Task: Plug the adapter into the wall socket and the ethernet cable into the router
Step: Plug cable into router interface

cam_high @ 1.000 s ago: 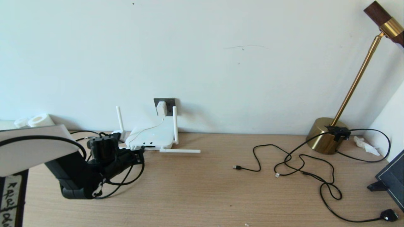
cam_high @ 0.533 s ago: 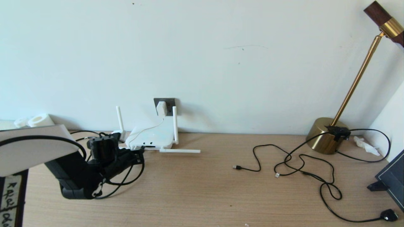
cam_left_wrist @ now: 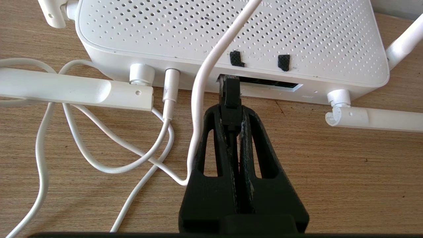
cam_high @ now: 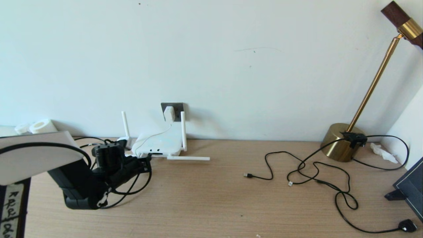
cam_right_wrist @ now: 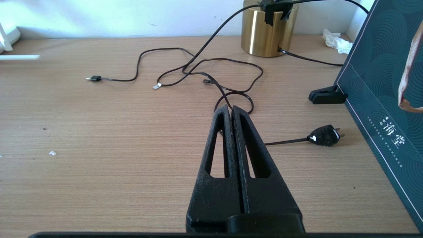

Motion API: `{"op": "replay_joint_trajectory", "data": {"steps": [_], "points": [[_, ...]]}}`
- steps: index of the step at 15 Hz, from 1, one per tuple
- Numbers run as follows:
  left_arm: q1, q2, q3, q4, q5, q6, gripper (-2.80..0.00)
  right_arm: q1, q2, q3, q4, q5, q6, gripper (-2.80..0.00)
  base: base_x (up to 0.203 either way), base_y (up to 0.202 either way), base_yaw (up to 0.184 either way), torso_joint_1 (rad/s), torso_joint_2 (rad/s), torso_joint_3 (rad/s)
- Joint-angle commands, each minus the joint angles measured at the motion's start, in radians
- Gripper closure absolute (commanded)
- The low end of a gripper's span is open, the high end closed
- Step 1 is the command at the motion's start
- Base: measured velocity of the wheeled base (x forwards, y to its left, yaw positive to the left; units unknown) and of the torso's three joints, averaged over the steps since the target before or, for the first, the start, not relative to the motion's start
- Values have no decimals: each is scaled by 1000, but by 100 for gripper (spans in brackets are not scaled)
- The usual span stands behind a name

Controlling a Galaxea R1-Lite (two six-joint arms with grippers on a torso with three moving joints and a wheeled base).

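The adapter [cam_high: 169,113] sits on the wall socket [cam_high: 172,111], well beyond the left gripper [cam_left_wrist: 231,114] and past the far side of the router [cam_left_wrist: 231,39], with its thin white cord [cam_left_wrist: 201,99] running down over the router's top and past the gripper's side. That half of the task looks done, judging by how squarely the white cube stands against the dark plate.

The other half is in hand. The left gripper is clenched on the ethernet cable [cam_left_wrist: 230,96], pinching its black boot between the fingertips, with the cable's body running back between the fingers. The plug end points straight ahead of the gripper at the router's dark port slot [cam_left_wrist: 264,84], at the end of the slot nearest the white cord. The tip seems to be at or just inside the mouth of the port; from the wrist view I cannot tell whether it has seated fully or only touches the opening. What is left, then, is to press the plug home if it is not yet in, let go, and draw the arm back.

The right gripper [cam_right_wrist: 233,110] is parked with its fingers pressed together on nothing, hanging above the surface [cam_right_wrist: 99,132] with loose black cables [cam_right_wrist: 198,66] lying ahead of it.
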Motion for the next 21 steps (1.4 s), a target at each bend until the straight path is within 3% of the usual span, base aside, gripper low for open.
{"op": "replay_joint_trajectory", "data": {"steps": [1,21], "points": [[0,4,2,-4,0,-1,0,0,0,0,0,1,0,0,0,0,0,0,0,0],[-3,-11,17,-6,1,0,0,0,0,0,0,1,0,0,0,0,0,0,0,0]]}}
